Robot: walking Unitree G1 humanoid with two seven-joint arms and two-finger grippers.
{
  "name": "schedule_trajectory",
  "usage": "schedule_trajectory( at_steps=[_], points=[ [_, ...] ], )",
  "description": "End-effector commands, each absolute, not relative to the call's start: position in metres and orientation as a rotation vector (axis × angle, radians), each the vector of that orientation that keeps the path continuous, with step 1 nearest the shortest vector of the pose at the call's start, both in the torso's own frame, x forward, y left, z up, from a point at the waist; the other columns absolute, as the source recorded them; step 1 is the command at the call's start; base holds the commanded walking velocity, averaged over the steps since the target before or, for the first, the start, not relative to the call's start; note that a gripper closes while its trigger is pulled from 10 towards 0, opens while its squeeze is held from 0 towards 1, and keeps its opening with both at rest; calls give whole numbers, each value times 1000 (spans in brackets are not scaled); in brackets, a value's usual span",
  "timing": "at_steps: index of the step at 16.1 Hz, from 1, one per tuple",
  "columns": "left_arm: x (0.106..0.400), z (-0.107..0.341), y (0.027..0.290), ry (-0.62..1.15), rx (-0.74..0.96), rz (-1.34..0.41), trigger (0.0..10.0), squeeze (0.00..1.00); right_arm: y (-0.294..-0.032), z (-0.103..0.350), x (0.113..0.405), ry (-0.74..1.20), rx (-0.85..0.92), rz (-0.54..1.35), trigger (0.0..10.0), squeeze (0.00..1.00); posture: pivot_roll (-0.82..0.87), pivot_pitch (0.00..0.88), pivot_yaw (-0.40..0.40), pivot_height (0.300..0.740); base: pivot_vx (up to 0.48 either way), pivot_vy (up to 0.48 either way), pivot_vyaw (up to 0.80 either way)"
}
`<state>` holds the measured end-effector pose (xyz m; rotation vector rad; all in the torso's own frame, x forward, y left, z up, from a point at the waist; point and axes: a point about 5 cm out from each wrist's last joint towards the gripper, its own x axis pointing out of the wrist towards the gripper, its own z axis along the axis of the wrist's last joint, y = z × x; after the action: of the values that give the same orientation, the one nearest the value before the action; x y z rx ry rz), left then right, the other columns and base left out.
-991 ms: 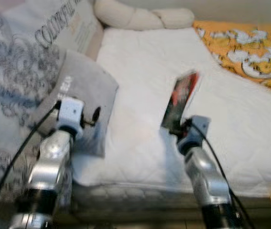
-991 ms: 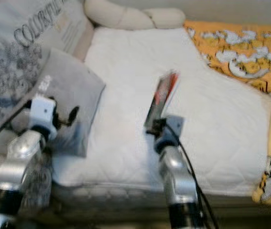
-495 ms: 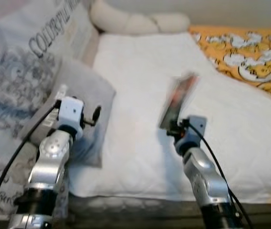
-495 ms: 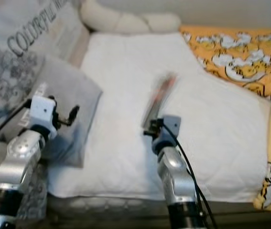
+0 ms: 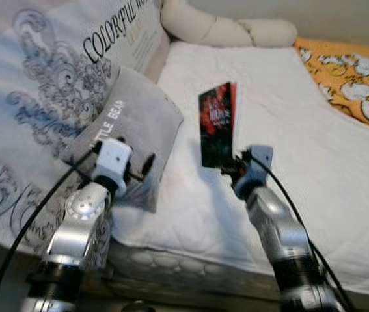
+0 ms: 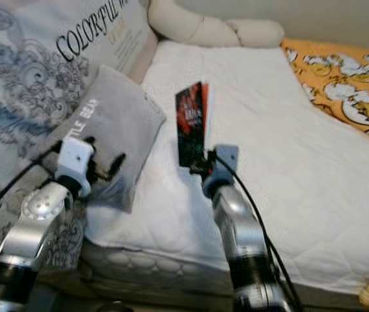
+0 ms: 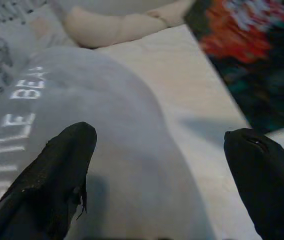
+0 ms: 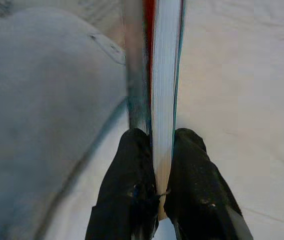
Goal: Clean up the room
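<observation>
A book (image 5: pixel 217 123) with a dark red and black cover stands upright above the white quilt (image 5: pixel 314 149), held by its lower edge. My right gripper (image 5: pixel 231 170) is shut on the book, and in the right wrist view the two fingers (image 8: pixel 131 165) pinch the white page block (image 8: pixel 164 85). My left gripper (image 5: pixel 138 168) hovers open over a small grey pillow (image 5: pixel 135 123) printed "LITTLE BEAR". In the left wrist view its fingertips (image 7: pixel 64 160) stand wide apart above the pillow (image 7: pixel 106 130).
A large grey patterned pillow (image 5: pixel 47 84) lies at the left. A cream knotted cushion (image 5: pixel 223 29) rests at the head of the bed. An orange patterned blanket (image 5: pixel 353 71) covers the far right. The mattress edge (image 5: pixel 191 266) runs just below my arms.
The camera has swung, shifting the scene rightward. The book in my right gripper has turned from leaning right to standing upright, its cover now facing me. The left gripper stays over the grey pillow.
</observation>
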<state>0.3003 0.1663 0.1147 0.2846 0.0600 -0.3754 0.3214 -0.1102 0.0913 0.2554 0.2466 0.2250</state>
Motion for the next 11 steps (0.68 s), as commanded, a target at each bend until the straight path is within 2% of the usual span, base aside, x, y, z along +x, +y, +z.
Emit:
schedule_trajectory(
  at_steps=[1, 6, 11],
  points=[
    [298, 119, 164, 56, 324, -426, 10000, 435, -110, 98, 333, 254, 271, 258, 10000, 0, 18, 0, -24, 740, 0, 0, 0],
    [286, 119, 166, 130, 397, -600, 10000, 439, -109, 95, 364, 427, 327, 316, 10000, 0, 56, 0, -37, 740, 0, 0, 0],
    [271, 123, 172, 184, 426, -682, 10000, 435, -109, 93, 371, 527, 396, 315, 10000, 0, 103, 0, -49, 740, 0, 0, 0]
  ],
)
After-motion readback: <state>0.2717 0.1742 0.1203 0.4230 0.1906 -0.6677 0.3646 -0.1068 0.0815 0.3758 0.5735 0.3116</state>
